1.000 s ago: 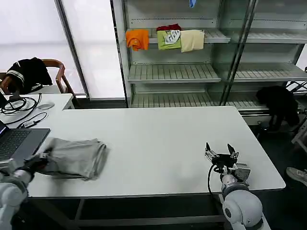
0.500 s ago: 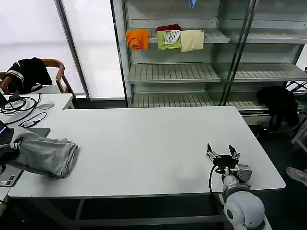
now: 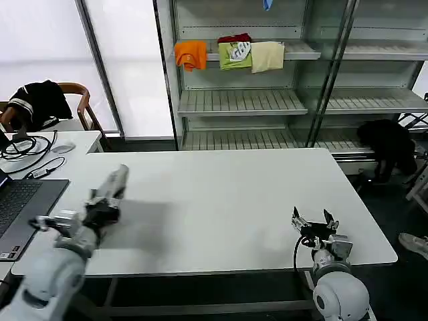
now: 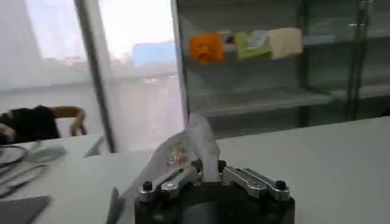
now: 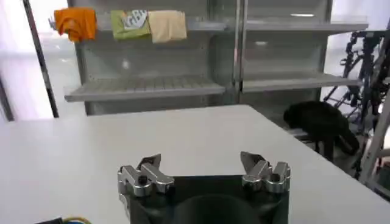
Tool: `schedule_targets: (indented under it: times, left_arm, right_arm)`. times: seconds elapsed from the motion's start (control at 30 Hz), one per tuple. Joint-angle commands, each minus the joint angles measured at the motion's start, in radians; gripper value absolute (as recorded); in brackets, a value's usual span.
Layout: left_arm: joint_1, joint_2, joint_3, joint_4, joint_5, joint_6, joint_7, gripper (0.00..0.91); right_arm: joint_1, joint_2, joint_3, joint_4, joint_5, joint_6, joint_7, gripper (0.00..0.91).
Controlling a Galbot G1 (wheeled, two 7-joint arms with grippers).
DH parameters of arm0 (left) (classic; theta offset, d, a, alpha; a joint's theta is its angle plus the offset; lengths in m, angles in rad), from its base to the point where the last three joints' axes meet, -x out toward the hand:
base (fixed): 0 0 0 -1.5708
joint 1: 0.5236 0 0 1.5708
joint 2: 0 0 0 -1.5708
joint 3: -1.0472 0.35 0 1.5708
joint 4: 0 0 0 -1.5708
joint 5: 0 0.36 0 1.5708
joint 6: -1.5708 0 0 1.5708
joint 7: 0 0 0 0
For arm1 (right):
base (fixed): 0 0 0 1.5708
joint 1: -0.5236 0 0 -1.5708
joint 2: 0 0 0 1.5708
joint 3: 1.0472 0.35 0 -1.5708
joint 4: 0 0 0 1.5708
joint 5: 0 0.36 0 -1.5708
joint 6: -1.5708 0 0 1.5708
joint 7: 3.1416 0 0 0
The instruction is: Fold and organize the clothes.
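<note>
Your left claw grips a grey shirt near the surface's left edge — right claw spread wide, near the right front corner.

The grey shirt is mostly hidden behind the left gripper, and its small print looks blurry.

Two end effectors are in view: the left end effector, pinched on one light grey shirt, and the right end effector, fingers spread with nothing between them. One white surface lies under both. Beyond them, one shelf holds four folded garments: orange, red, green and cream. One laptop sits beside the left end effector.
</note>
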Motion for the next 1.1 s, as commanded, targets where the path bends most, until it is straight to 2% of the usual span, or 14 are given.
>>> schedule_targets:
  times: [0.03,0.13,0.17,0.2,0.37,0.77,0.93,1.1]
  left_arm:
    - [-0.186,-0.247,0.567,0.064,0.175,0.012,-0.112,0.0]
    - [-0.209,-0.295,0.606,0.147,0.198,0.012,-0.12,0.02]
    - [-0.213,-0.305,0.608,0.164,0.199,0.013,-0.12,0.524]
    - [-0.219,-0.314,0.607,0.179,0.199,0.013,-0.121,0.907]
    - [-0.247,-0.336,0.587,0.214,0.192,0.011,-0.132,0.907]
    - [-0.24,-0.335,0.503,0.126,0.072,0.009,-0.151,0.907]
    - [-0.24,-0.274,0.384,0.132,0.147,0.008,-0.142,0.907]
    - [-0.222,-0.192,0.257,0.142,0.181,0.008,-0.129,0.907]
  right_arm:
    - [-0.014,0.031,0.008,-0.015,-0.053,-0.006,0.0,0.907]
    - [-0.009,0.028,0.012,-0.024,-0.053,-0.006,-0.005,0.907]
    - [-0.007,0.026,0.012,-0.033,-0.053,-0.005,-0.007,0.907]
    - [-0.006,0.026,0.011,-0.038,-0.053,-0.003,-0.01,0.907]
    - [0.012,0.023,0.0,-0.069,-0.055,0.003,-0.019,0.907]
    - [0.029,0.052,-0.038,-0.065,-0.056,-0.016,-0.027,0.907]
    - [0.064,0.063,-0.07,-0.058,0.097,-0.022,-0.011,0.907]
    - [0.13,0.082,-0.159,-0.082,0.24,-0.038,0.038,0.907]
